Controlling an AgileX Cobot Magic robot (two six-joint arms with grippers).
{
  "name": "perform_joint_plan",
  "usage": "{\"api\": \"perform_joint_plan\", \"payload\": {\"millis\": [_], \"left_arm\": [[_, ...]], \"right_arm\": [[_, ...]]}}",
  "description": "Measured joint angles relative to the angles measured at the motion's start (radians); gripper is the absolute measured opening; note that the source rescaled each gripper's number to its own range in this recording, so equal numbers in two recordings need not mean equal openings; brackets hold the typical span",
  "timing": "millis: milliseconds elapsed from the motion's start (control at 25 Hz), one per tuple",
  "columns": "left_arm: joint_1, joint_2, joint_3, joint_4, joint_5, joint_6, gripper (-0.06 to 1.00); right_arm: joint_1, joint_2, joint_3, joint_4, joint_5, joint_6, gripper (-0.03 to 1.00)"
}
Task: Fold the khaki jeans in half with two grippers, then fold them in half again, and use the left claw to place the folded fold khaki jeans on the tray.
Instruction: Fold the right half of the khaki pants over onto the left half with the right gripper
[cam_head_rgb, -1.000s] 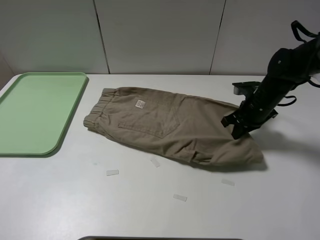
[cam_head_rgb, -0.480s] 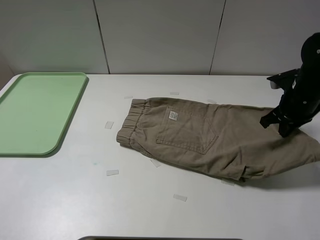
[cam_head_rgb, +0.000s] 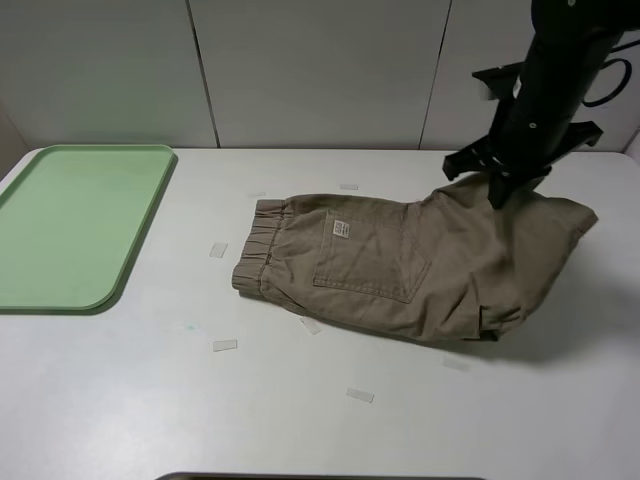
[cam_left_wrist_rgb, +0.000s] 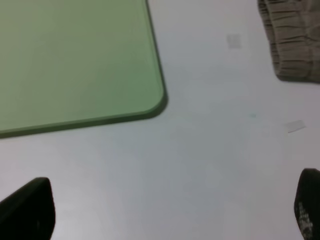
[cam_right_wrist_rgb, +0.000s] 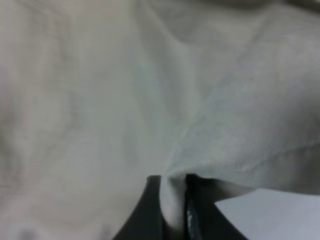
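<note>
Left claw (cam_left_wrist_rgb: 167, 205) hovers over bare desk (cam_left_wrist_rgb: 210, 165) just off the corner of the tray (cam_left_wrist_rgb: 75, 60) — fingers (cam_left_wrist_rgb: 27, 210) wide apart, holding nothing. Khaki jeans (cam_head_rgb: 440, 270) lie mid-desk, clear of the tray, waistband (cam_head_rgb: 255, 255) toward it, with the leg end raised off the desk. Right gripper (cam_right_wrist_rgb: 173, 207) is at the far side — its fingers (cam_right_wrist_rgb: 152, 210) are pressed together on a pinch of that leg-end cloth.

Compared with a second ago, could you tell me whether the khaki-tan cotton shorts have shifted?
Yes. The khaki-tan cotton shorts slid right, away from the flat mint-green plastic tray; the gap between them has widened.
</note>
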Motion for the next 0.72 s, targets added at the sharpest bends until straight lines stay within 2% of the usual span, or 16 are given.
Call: {"api": "perform_joint_plan", "payload": {"millis": [160, 360, 720], "left_arm": [[0.000, 0.000, 0.000, 0.042, 0.001, 0.000, 1.00], [0.000, 0.000, 0.000, 0.050, 0.001, 0.000, 1.00], [0.000, 0.000, 0.000, 0.064, 0.001, 0.000, 1.00]], "right_arm": [[0.058, 0.004, -0.042, 0.106, -0.035, 0.008, 0.03], [0.109, 0.058, -0.050, 0.252, -0.083, 0.009, 0.03], [0.199, 0.124, -0.050, 0.397, -0.247, -0.013, 0.03]]}}
